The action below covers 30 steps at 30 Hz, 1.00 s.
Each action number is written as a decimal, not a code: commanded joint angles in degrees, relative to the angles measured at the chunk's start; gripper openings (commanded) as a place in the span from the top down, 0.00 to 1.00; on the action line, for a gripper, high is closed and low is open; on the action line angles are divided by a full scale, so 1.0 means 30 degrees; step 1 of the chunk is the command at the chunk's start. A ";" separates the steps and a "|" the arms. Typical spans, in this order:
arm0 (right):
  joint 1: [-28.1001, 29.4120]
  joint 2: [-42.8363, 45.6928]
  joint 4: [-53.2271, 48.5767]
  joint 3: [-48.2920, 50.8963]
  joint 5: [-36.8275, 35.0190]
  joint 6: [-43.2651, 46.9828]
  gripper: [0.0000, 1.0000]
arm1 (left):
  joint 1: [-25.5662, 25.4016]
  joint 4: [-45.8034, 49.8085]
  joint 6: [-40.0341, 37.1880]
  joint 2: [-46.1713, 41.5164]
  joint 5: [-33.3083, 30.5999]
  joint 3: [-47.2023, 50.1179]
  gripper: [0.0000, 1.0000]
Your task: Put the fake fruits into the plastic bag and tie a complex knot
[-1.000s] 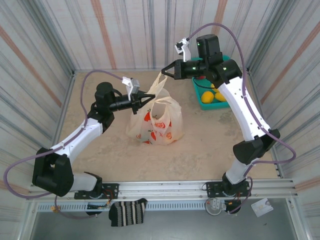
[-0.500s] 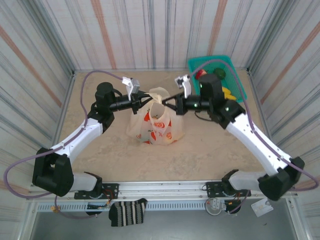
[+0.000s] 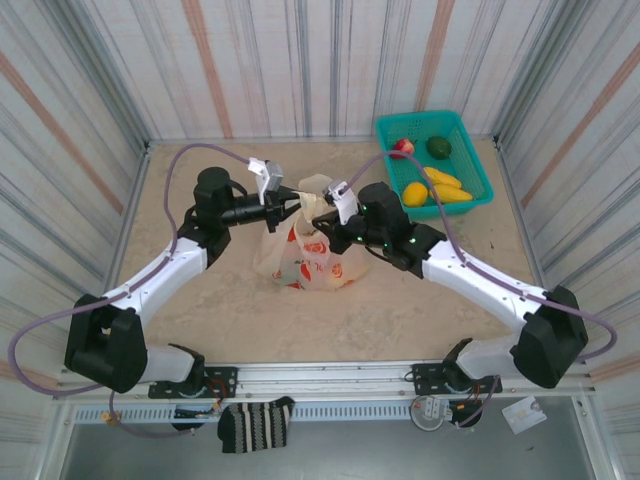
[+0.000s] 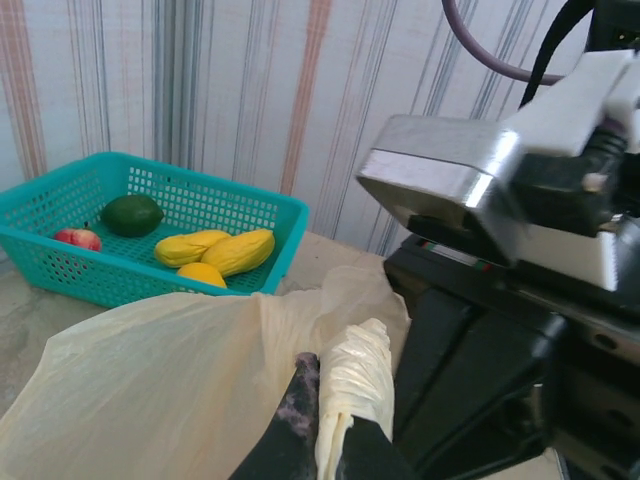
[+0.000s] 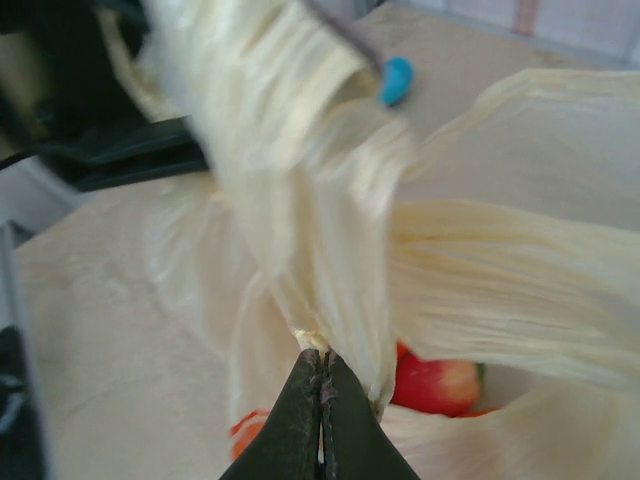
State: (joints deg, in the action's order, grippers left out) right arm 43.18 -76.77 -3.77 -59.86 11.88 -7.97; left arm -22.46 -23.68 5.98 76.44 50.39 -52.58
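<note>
Sandy table [image 3: 200, 310] — left gripper [image 3: 291, 207], right gripper [image 5: 321, 356] clamp plastic bag [image 3: 312, 262]; right wrist reveals red fruit [image 5: 437, 386].

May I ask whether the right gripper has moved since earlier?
Yes: the right gripper moved away from the teal basket, down the view, onto the plastic bag.

Cream-yellow plastic bag [image 3: 312, 262], red-orange fruit print; teal basket [image 3: 420, 114]; striped walls [image 3: 300, 70].

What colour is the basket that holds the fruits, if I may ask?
Teal; the basket shows best in the left wrist view.
</note>
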 commanded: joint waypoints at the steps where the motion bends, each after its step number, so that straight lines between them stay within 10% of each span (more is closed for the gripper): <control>1: 0.0011 -0.0515 0.0513 -0.0553 -0.3647 0.0613 1.00 | 0.0148 -0.0148 -0.0152 -0.0231 -0.0374 -0.0276 1.00; 30: -0.1428 -0.0378 0.1433 0.0058 -0.0854 -0.2163 1.00 | 0.0412 -0.1835 0.0413 -0.0487 0.0501 0.0135 0.60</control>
State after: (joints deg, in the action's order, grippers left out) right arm 39.07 -77.56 1.26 -59.22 8.01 -13.10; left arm -22.06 -25.45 6.33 76.44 49.87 -52.58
